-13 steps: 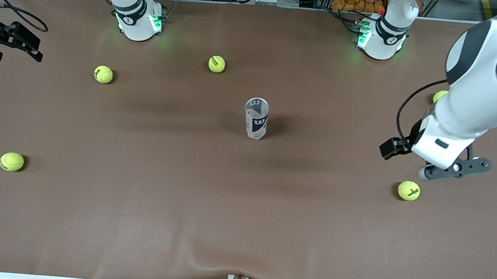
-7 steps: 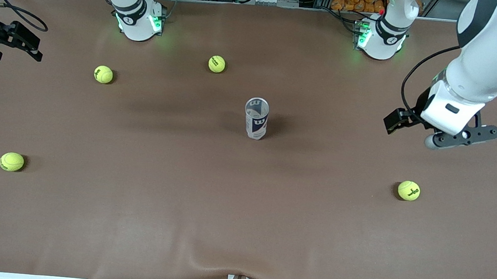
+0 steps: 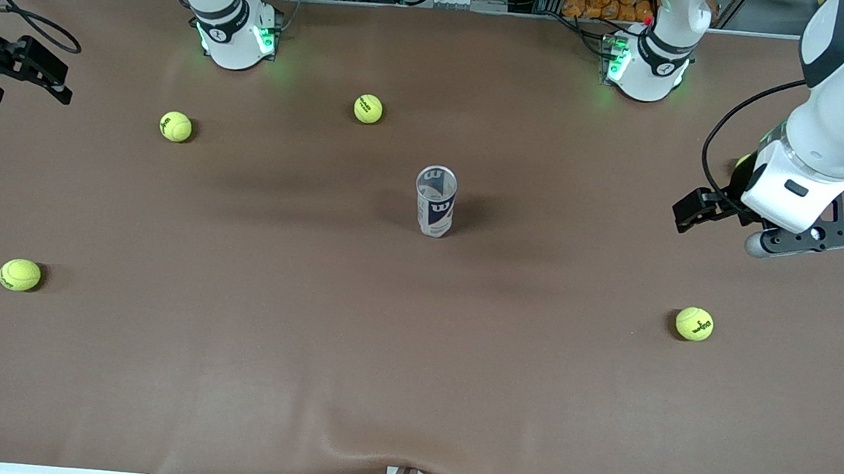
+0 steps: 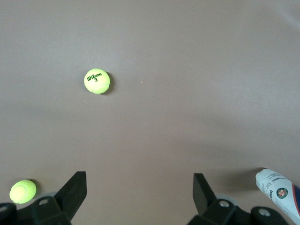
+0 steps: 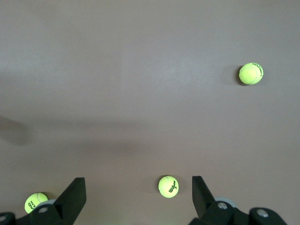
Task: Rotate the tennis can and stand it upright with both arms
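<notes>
The can (image 3: 434, 209) stands upright in the middle of the table (image 3: 411, 358), open end up, and nothing touches it. The left gripper (image 4: 136, 194) hangs over the table's end on the left arm's side, well apart from the can; its fingers (image 4: 75, 190) are spread and hold nothing. The right gripper (image 5: 138, 194) is over the right arm's end of the table, also with spread, empty fingers (image 5: 75, 190). Several balls (image 3: 694, 323) lie scattered on the table.
</notes>
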Action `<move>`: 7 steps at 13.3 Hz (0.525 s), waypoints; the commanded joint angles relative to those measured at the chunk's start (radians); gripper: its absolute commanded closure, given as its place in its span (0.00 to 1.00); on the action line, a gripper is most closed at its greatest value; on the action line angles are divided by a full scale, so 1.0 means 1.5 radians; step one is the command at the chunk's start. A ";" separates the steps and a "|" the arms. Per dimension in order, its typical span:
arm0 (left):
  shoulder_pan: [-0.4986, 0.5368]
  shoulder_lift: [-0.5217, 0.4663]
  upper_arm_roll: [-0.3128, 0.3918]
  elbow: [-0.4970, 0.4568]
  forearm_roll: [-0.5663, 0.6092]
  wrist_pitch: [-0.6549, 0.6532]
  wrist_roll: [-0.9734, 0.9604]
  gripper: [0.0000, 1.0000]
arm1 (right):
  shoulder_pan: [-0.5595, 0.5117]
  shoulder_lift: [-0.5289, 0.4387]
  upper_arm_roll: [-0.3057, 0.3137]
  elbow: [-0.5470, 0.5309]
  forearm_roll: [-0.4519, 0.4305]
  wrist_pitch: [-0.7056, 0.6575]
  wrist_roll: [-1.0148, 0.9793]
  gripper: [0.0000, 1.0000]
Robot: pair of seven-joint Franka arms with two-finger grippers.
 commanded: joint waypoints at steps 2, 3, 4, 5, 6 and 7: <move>0.032 -0.005 -0.001 -0.006 -0.015 0.010 0.045 0.00 | -0.011 -0.007 0.007 0.002 0.011 -0.005 0.005 0.00; 0.037 -0.009 0.010 -0.009 -0.026 0.018 0.093 0.00 | -0.011 -0.007 0.007 0.002 0.011 -0.005 0.005 0.00; 0.027 -0.010 0.051 -0.007 -0.032 0.018 0.128 0.00 | -0.011 -0.007 0.006 0.002 0.011 -0.005 0.005 0.00; -0.008 -0.011 0.102 -0.007 -0.038 0.018 0.165 0.00 | -0.011 -0.007 0.006 0.002 0.011 -0.006 0.005 0.00; -0.035 -0.015 0.147 -0.007 -0.039 0.017 0.197 0.00 | -0.011 -0.007 0.006 0.002 0.011 -0.007 0.005 0.00; -0.047 -0.023 0.167 -0.007 -0.039 0.015 0.206 0.00 | -0.011 -0.008 0.006 0.002 0.011 -0.008 0.005 0.00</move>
